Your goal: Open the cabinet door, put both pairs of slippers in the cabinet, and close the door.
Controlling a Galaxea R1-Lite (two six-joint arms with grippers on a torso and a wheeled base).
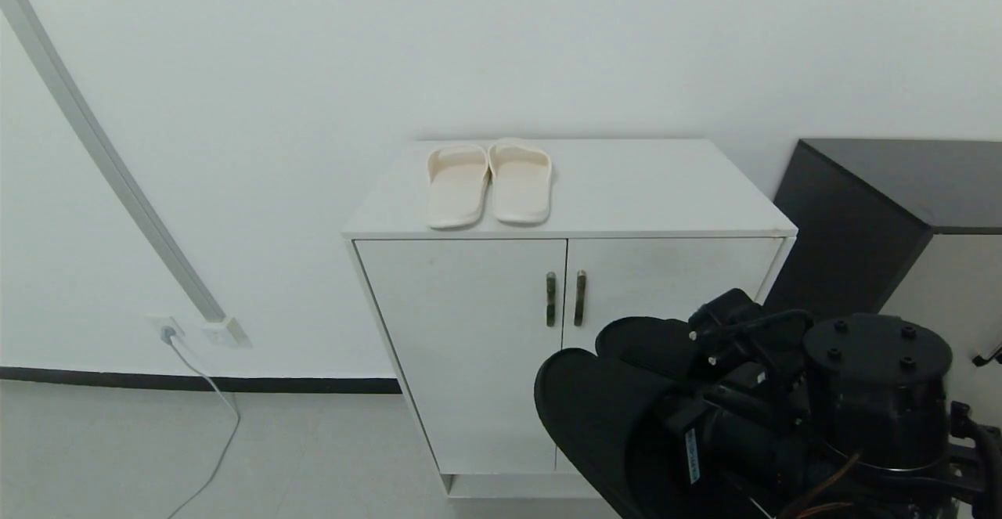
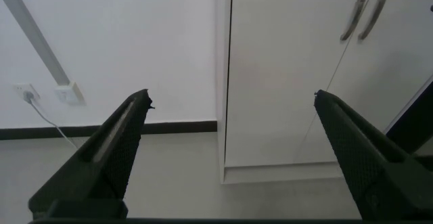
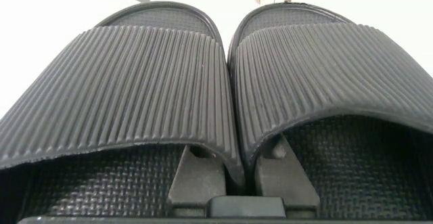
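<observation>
Right wrist view, black slippers (image 3: 155, 82): the pair is sitting side by side, with ribbed straps arching over cross-hatched footbeds and inner edges touching.
Right claw (image 3: 235, 183): it is clamping the pair, one finger reaching under each strap and pinching the two adjoining inner walls together.
Handling, black pair: it is looking like light, soft moulded foam that will flex rather than break. The textured footbed is probably giving good friction. The toes are hanging unsupported, so I am expecting some droop or swing.
Left claw (image 2: 231, 99): its fingers are spread wide and gripping nothing. It is hovering low and facing the cabinet's left corner.
Cabinet (image 1: 470, 347): it is standing against the wall with both doors shut, so the door step is not yet done.
Handles (image 1: 550, 298): two slim vertical bars are sitting just beside each other at the centre seam. They are looking rigid and narrow, and a hold across one bar is seeming best.
Cream slippers (image 1: 489, 184): the pair is lying flat on the cabinet top, toward its left half, sides touching. Handling: likely the same light, pliable foam, so pinching the joined inner edges is seeming the surest hold.
</observation>
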